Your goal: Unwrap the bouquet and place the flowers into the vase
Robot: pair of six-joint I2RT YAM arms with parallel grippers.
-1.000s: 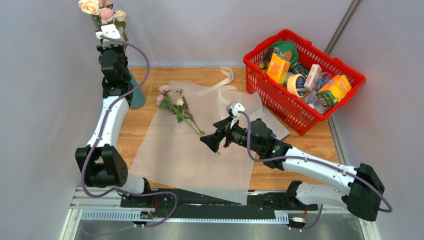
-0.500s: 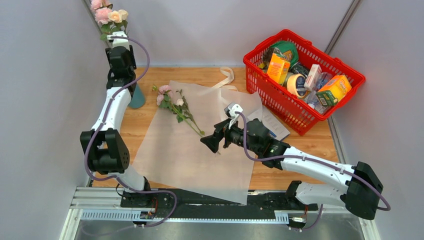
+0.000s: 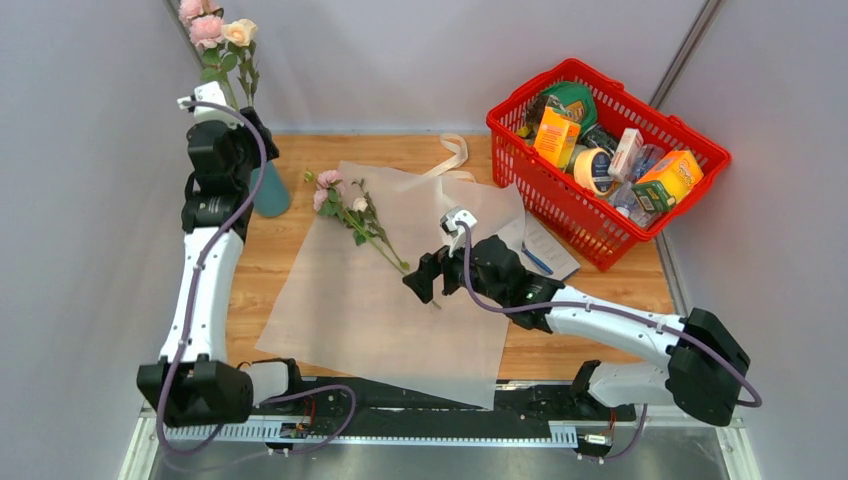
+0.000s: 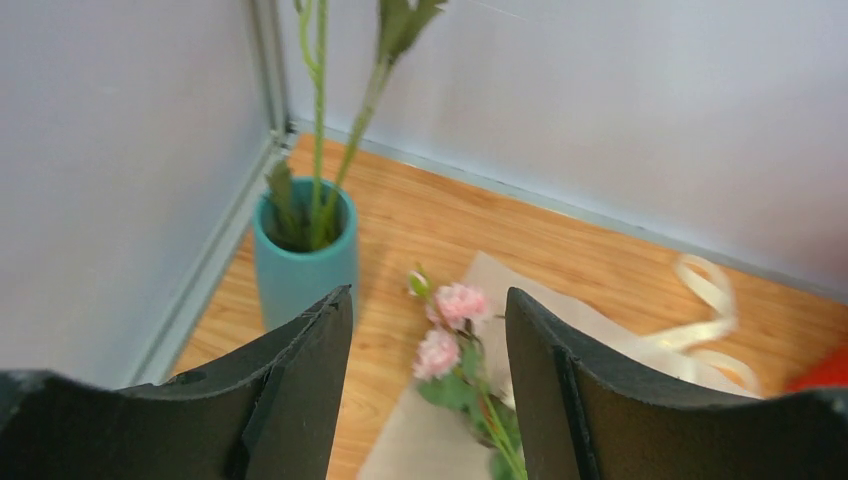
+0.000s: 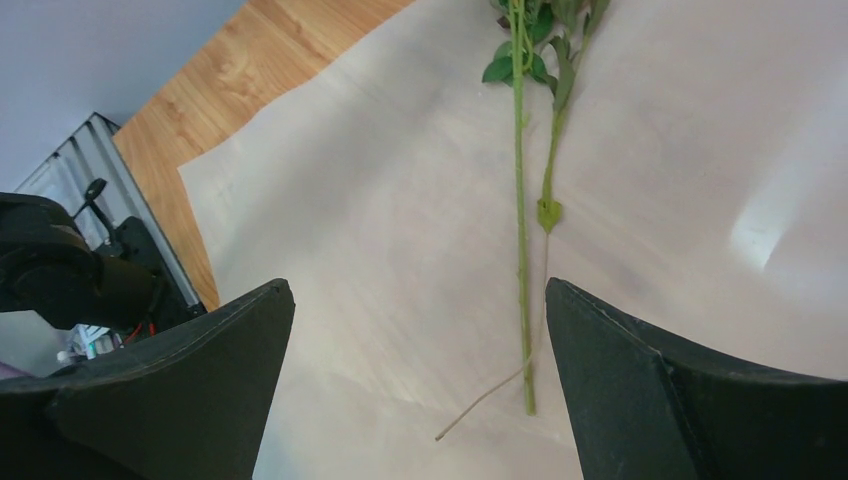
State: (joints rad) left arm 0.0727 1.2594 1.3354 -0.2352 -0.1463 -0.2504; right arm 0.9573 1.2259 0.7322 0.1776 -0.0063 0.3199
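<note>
— What does the left wrist view add?
— The vase [image 4: 303, 262] in the corner, upright stalks [image 4: 318, 120] in it; the left gripper [image 4: 428, 300] is spread, holding nothing
— Their blooms [image 3: 212, 30]?
— Overhead only. The right gripper [image 5: 418, 290] gapes empty over loose flowers [image 5: 520, 200] on the paper [image 5: 350, 200]
</note>
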